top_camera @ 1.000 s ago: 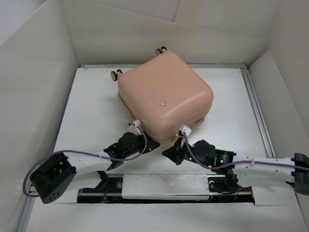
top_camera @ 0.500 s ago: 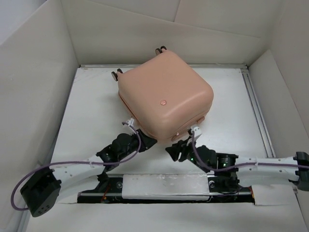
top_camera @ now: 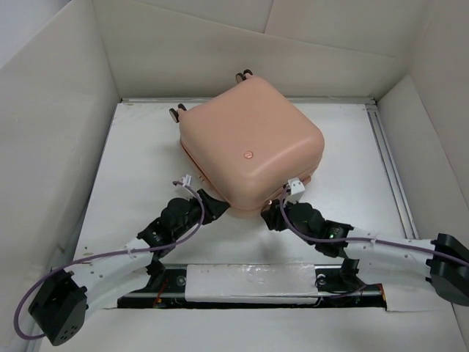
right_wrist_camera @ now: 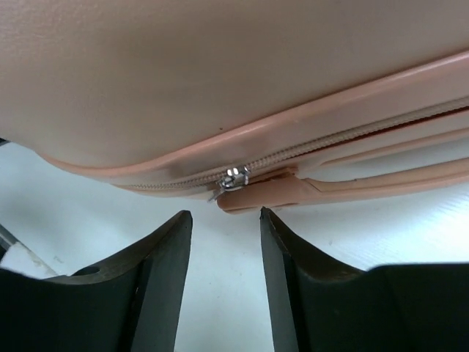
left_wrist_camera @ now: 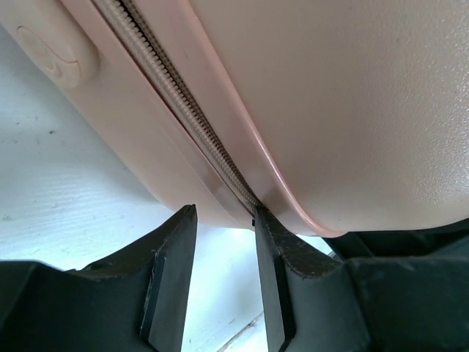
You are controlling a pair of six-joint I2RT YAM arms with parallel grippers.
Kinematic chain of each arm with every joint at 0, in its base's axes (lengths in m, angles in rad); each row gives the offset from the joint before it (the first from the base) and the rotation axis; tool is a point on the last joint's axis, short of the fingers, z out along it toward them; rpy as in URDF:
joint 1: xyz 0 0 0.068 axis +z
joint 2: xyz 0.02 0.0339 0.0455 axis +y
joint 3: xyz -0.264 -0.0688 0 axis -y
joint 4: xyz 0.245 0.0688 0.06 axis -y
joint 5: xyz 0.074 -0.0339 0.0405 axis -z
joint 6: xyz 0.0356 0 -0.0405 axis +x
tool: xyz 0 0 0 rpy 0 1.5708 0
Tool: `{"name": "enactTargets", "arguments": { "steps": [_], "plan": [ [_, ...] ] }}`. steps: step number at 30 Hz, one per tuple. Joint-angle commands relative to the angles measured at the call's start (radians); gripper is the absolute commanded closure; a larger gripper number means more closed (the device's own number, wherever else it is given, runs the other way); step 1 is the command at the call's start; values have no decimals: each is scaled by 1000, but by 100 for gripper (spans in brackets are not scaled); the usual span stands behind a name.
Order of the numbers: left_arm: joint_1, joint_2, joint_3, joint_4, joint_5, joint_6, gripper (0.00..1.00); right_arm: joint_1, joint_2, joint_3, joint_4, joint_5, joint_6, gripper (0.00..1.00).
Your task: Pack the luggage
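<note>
With left tool [left_wrist_camera: 223,216] and right tool [right_wrist_camera: 224,216] parted and empty, the rigid, slick suitcase [top_camera: 249,147] is probably best taken by the zipper pull [right_wrist_camera: 233,177] just ahead of the right tool.

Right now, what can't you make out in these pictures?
- Inside of the luggage: top view, its closed shell hides it.
- Rest of the zipper: left wrist view, cut off by the top edge.
- Any wheels beyond the two showing: top view, the shell would cover them.
</note>
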Motion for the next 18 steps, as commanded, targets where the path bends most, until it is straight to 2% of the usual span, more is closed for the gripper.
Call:
{"name": "enactTargets", "arguments": {
  "steps": [1,6,8,10,12,13,15,16,18],
  "plan": [
    [27,59,48,44,-89,60,68,-35,32,42,122,-74,-54,52],
    [27,110,62,76,-78,60,71,-50,72,33,234,-113,-90,63],
    [27,110,62,87,-78,60,76,-50,72,24,261,-125,-104,64],
    [27,110,53,96,-78,60,78,-50,82,24,261,-116,-128,57],
    [27,110,53,96,-78,60,80,-50,92,33,261,-82,-128,47],
    [27,110,53,106,-69,60,80,-50,92,33,261,-73,-140,47],
    [27,120,53,106,-69,60,82,-50,105,42,261,-50,-153,57],
    [27,121,53,116,-59,60,83,-50,121,53,261,-39,-153,65],
    [27,131,62,116,-49,60,83,-50,148,65,261,-10,-163,73]
  ]
}}
